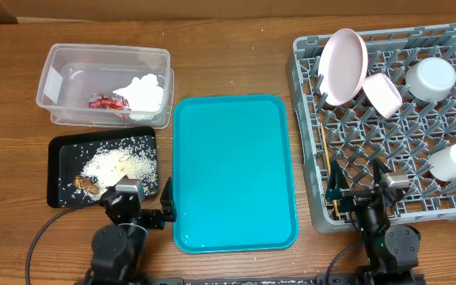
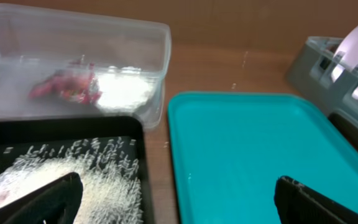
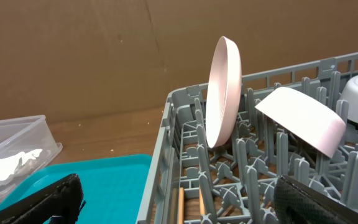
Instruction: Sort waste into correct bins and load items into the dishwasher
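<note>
Left hand (image 1: 138,207) and right hand (image 1: 359,190) are spread wide and empty at the lower edge overhead; red wrapper (image 1: 105,101) and tissue (image 1: 145,95) lie in the clear tub (image 1: 62,55) upper left, rice (image 1: 121,162) in the black tray (image 1: 62,154) below. Left wrist: the rice looks loose, likelier tipped than pinched. Right wrist: the white plate (image 3: 222,93) stands on edge in the grey rack (image 3: 163,155), probably stiff, slick and breakable, best taken by its rim; chopsticks (image 3: 180,208) lie thin beside the wall.

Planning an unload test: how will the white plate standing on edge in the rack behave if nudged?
The plate stands on edge, propped by dish rack pegs, so a nudge may tip it onto the small white bowl beside it. Smooth rigid rim: probably slippery, possibly breakable.
</note>
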`<state>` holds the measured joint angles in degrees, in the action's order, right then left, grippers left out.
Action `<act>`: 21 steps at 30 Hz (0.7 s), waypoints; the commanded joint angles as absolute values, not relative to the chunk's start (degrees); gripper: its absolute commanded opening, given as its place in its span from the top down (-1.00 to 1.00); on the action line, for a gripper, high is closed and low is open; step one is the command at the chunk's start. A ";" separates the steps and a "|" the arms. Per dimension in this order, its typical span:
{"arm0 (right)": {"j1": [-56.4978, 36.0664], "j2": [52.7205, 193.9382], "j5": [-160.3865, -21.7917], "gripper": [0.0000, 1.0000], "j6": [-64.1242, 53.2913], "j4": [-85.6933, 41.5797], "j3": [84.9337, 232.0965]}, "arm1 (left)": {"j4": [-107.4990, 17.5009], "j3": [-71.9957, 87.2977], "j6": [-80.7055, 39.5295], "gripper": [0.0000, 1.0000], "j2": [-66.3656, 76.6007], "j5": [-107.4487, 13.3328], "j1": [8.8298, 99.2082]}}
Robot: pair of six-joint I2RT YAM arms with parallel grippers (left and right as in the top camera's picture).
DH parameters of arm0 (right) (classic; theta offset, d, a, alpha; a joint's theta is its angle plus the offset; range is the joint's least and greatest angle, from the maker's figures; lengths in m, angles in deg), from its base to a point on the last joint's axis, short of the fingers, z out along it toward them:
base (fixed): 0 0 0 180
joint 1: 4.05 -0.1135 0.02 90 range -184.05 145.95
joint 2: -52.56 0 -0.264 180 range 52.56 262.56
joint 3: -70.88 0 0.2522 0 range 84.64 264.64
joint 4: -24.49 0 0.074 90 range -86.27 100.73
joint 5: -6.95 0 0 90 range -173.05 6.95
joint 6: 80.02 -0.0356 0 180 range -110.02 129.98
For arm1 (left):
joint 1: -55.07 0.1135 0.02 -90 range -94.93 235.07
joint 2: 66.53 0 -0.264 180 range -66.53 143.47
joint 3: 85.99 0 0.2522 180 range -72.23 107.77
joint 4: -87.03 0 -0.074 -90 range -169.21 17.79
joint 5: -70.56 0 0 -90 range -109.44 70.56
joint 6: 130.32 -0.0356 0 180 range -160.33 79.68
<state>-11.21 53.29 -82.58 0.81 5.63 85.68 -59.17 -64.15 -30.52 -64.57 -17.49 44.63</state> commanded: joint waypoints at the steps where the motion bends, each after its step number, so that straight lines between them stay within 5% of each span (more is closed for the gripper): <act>1: -11.06 52.74 -81.79 -1.00 0.81 6.04 85.11 | -67.13 -68.48 -33.47 -1.00 -66.23 -19.71 45.02; 4: -11.06 52.72 -81.79 -1.00 0.83 6.04 85.11 | -75.83 -72.15 -37.76 -1.00 -66.34 -21.84 45.02; 21: -11.06 52.74 -81.79 -1.00 0.81 6.04 85.11 | -75.00 -71.97 -37.34 -1.00 -66.32 -22.45 45.09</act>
